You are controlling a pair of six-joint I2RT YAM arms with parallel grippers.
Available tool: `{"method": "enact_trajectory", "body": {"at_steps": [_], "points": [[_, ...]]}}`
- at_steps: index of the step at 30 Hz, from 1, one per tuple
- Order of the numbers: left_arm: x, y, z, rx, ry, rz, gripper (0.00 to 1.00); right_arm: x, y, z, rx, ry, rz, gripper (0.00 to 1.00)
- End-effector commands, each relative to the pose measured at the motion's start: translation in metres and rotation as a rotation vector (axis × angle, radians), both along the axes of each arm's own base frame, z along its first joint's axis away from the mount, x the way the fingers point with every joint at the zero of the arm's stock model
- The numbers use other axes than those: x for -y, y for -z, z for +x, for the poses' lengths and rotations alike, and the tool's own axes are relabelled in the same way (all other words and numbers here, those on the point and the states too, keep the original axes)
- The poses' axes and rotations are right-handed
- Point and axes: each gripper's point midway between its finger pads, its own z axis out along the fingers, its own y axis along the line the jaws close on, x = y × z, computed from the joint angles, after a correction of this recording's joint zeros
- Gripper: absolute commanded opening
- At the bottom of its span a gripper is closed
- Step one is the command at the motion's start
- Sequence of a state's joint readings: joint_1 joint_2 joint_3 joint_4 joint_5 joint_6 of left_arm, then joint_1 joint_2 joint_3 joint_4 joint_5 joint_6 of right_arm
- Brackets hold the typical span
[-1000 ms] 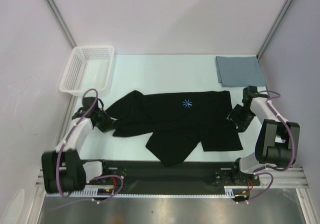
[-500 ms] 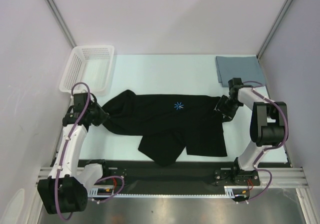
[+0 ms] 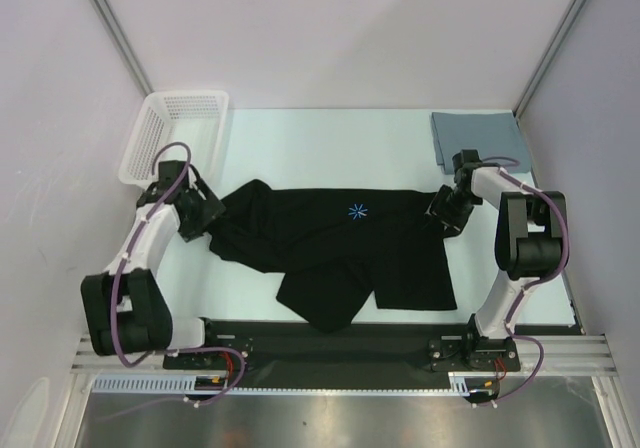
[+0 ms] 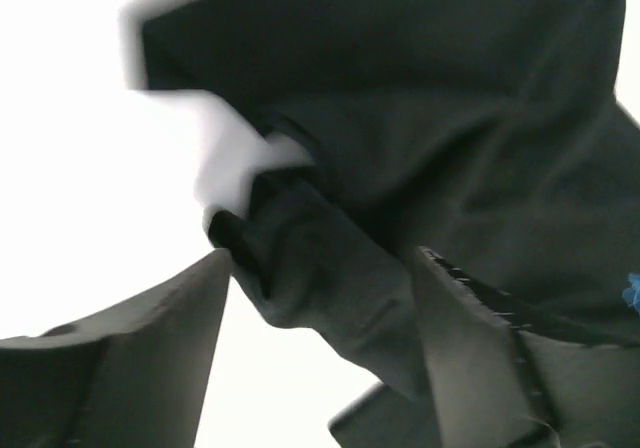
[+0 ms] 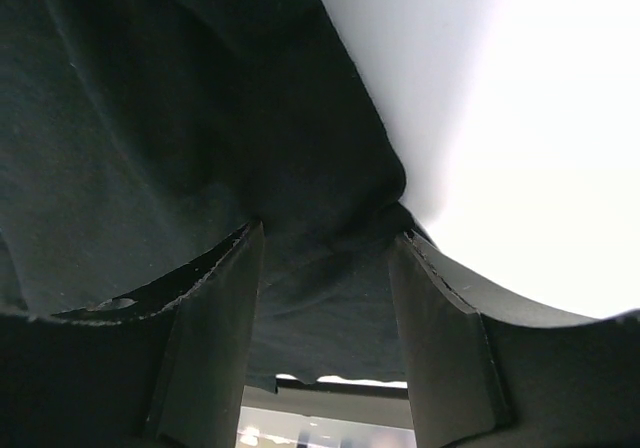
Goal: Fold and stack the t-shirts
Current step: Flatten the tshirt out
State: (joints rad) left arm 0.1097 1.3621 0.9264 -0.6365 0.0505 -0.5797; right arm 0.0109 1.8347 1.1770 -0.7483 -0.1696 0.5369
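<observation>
The black t-shirt [image 3: 330, 243] lies spread across the middle of the table, its blue-white starburst [image 3: 357, 211] facing up and a flap folded toward the near edge. The slate grey-blue t-shirt [image 3: 480, 140] lies folded flat at the back right. My left gripper [image 3: 200, 213] is at the black shirt's left end, open; in the left wrist view a bunched edge of black cloth [image 4: 300, 258] lies loose between its spread fingers [image 4: 322, 258]. My right gripper [image 3: 445, 211] sits at the shirt's right end, jaws apart, with black cloth [image 5: 150, 118] lying slack between them [image 5: 328, 233].
A white mesh basket [image 3: 185, 96] stands at the back left, just behind my left arm. Side walls rise close to both ends of the table. The black base rail [image 3: 330, 343] runs along the near edge.
My left gripper has opened and let go of the shirt's left end. Over the last second both arms moved away from the near edge and the shirt slid left.
</observation>
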Motion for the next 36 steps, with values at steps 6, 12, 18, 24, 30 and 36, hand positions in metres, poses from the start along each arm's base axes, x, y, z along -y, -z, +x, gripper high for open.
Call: {"method": "enact_trajectory", "body": {"at_steps": [6, 12, 18, 24, 30, 36], "points": [[-0.039, -0.015, -0.045, 0.003, -0.293, 0.105, 0.61, -0.009, -0.017, 0.014, 0.063, -0.025, -0.004, 0.57], [-0.058, 0.029, -0.083, -0.088, -0.459, -0.036, 0.37, -0.018, -0.017, 0.0, 0.052, -0.036, 0.024, 0.57], [-0.042, 0.048, -0.056, -0.033, -0.281, -0.164, 0.85, -0.023, -0.019, -0.006, 0.051, -0.056, 0.048, 0.57], [-0.042, 0.068, -0.036, -0.087, -0.25, -0.228, 0.83, -0.022, -0.023, -0.008, 0.06, -0.069, 0.047, 0.57], [-0.047, 0.032, -0.026, 0.085, -0.26, -0.178, 0.8, -0.029, -0.035, -0.016, 0.085, -0.089, 0.062, 0.57], [-0.019, 0.023, -0.024, 0.248, -0.199, -0.294, 0.86, -0.046, -0.049, -0.03, 0.099, -0.166, 0.059, 0.57]]}}
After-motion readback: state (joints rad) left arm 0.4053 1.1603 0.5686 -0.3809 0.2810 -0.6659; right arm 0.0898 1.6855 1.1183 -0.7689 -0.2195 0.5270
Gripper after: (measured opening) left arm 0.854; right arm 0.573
